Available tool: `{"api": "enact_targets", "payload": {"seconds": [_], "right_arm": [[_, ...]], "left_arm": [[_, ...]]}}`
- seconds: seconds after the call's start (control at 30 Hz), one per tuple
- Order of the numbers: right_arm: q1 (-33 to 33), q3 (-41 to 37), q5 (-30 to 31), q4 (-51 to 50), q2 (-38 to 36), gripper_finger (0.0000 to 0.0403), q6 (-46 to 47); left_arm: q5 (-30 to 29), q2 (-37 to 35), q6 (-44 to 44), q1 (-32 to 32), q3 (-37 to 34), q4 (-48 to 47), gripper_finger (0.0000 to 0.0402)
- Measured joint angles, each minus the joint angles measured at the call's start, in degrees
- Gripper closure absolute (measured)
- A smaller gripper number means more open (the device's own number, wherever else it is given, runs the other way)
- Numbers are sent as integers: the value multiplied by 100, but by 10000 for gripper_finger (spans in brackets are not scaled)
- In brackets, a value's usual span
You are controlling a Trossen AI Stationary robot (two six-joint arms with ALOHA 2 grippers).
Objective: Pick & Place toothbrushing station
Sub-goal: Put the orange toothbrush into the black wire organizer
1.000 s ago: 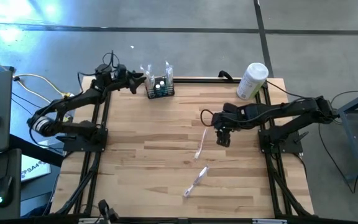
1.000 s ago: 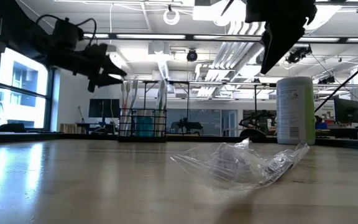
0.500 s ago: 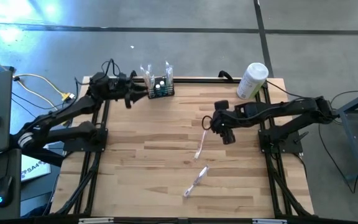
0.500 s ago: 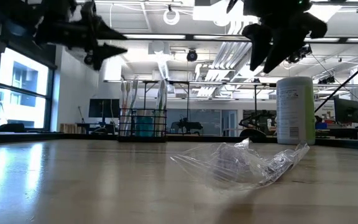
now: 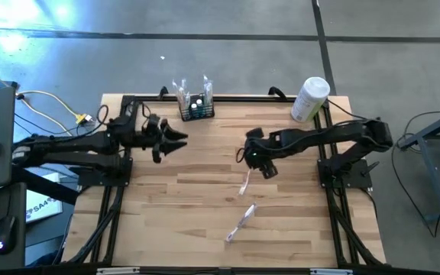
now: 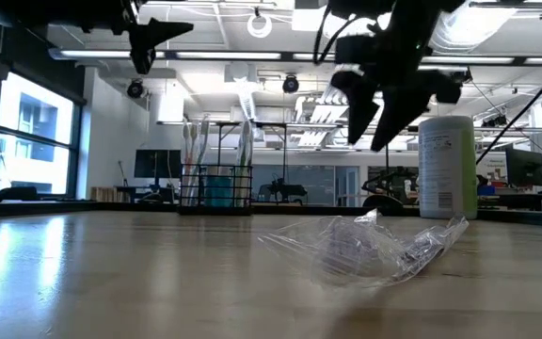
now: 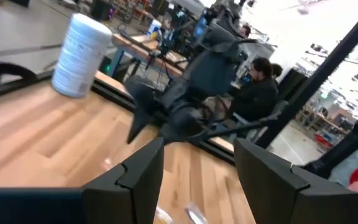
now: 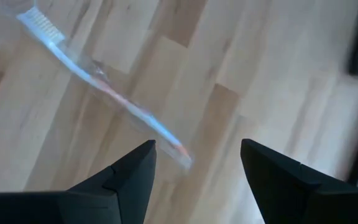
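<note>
The left pincer (image 5: 180, 140) hangs released and empty over the left part of the tabletop (image 5: 205, 221), its fingers pointing toward the middle, while the right pincer (image 5: 248, 156), also spread and empty, hovers near the centre just above a wrapped toothbrush (image 5: 245, 182); a second wrapped toothbrush (image 5: 240, 222) lies nearer the front edge, with bare wood all around it. The toothbrushing station (image 5: 195, 107) stands at the far edge, brushes upright in it, well apart from both pincers, and a white cylindrical container (image 5: 309, 98) sits at the far right corner. In the low view the station (image 6: 215, 189) shows as a black wire rack at the back of the tabletop, the container (image 6: 447, 168) to its right carrying a label too small to read, and crinkled clear wrapping (image 6: 365, 249) lying in front. The left wrist view looks across the wood to the container (image 7: 79, 55) and the other arm, with a person seated beyond the table. The right wrist view looks down between open fingers (image 8: 120, 180) at the toothbrush (image 8: 98, 83) in its clear wrapper.
</note>
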Motion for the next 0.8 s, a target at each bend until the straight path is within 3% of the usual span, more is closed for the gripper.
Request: {"api": "enact_targets", "payload": {"seconds": [0.2, 0.4, 0.63, 0.8], "right_arm": [[19, 0, -89, -5, 673, 174, -208], [174, 0, -87, -26, 1212, 174, -695], [515, -2, -103, 199, 1465, 174, -1635], [620, -2, -424, 604, 1487, 174, -1911]], "left_arm": [[-1274, 104, -57, -1219, 0, 20, 208], [-2166, 260, -260, -2006, 2, 43, 208], [-2726, 467, -312, -2514, 2, 10, 208], [-2780, 669, -544, -2613, 2, 19, 208]]}}
